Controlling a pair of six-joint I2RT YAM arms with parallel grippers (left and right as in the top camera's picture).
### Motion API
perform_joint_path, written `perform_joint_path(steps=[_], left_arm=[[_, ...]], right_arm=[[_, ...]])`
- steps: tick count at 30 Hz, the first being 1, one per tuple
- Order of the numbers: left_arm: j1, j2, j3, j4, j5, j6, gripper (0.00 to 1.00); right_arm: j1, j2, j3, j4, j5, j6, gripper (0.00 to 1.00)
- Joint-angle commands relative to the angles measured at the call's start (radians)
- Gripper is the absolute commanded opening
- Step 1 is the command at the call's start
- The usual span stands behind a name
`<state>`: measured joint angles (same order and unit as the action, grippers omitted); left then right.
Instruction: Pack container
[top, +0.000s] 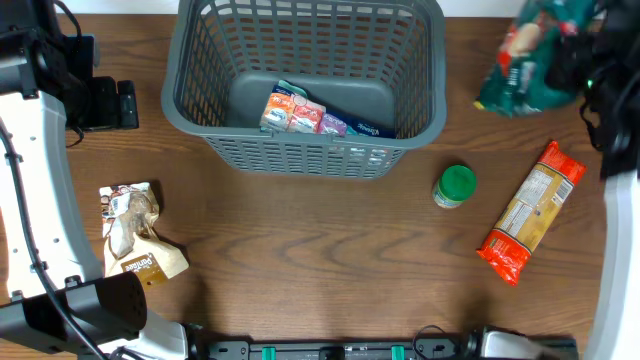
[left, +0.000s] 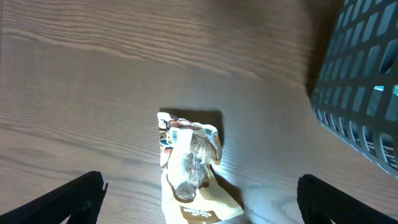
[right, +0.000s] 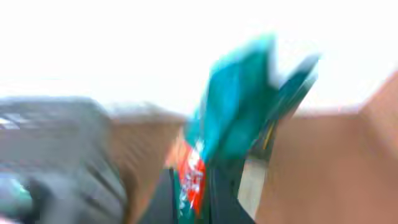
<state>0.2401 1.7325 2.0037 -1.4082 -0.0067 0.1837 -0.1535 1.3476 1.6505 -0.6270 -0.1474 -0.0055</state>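
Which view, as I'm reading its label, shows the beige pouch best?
Left wrist: the beige pouch lies central, close and sharp. Overhead shows the beige pouch whole but small. Right wrist does not show it.

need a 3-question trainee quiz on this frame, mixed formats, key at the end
1. True or false: the container already has packets lying on its floor.
2. Pick one. In the left wrist view, what lies on the table between the open fingers of the left end effector? A) a mug B) a beige pouch C) a spoon
3. Fill the gap: the right end effector is clamped on a ___ bag, lifted off the table.

Key: 1 true. 2 B. 3 green.
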Motion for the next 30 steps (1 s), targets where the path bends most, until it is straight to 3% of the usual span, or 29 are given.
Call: perform_joint_path(steps=[1, 5, 9, 20, 27, 29, 30], left_arm=[[-0.002, -0.001, -0.002, -0.001, -0.001, 0.002, 0.99], [-0.002, -0.001, -0.002, 0.0, -0.001, 0.002, 0.98], [-0.002, -0.001, -0.002, 0.0, -0.001, 0.002, 0.98], [-0.002, -0.001, -0.002, 0.002, -0.001, 0.002, 0.98], [-0.002, -0.001, -0.002, 0.002, -0.001, 0.002, 0.98], [-0.002, -0.001, -0.002, 0.001, -0.001, 0.002, 0.99], [-0.002, -0.001, -0.002, 0.001, -0.001, 0.002, 0.98]], right_arm=[[0.09, -0.119, 0.033, 0.087, 0.043, -0.03, 0.01], [0.203, -0.138, 0.033, 0.191, 0.114, -0.064, 0.01], [0.266, -0.115, 0.033, 0.172, 0.205, -0.064, 0.01], [0.273, -0.051, 0.033, 0.094, 0.22, -0.064, 0.01], [0.271, -0.029, 0.033, 0.091, 0.358, -0.051, 0.01], [0.266, -0.016, 0.033, 0.084, 0.401, -0.025, 0.06], [0.262, -0.008, 0.033, 0.078, 0.41, -0.012, 0.15]])
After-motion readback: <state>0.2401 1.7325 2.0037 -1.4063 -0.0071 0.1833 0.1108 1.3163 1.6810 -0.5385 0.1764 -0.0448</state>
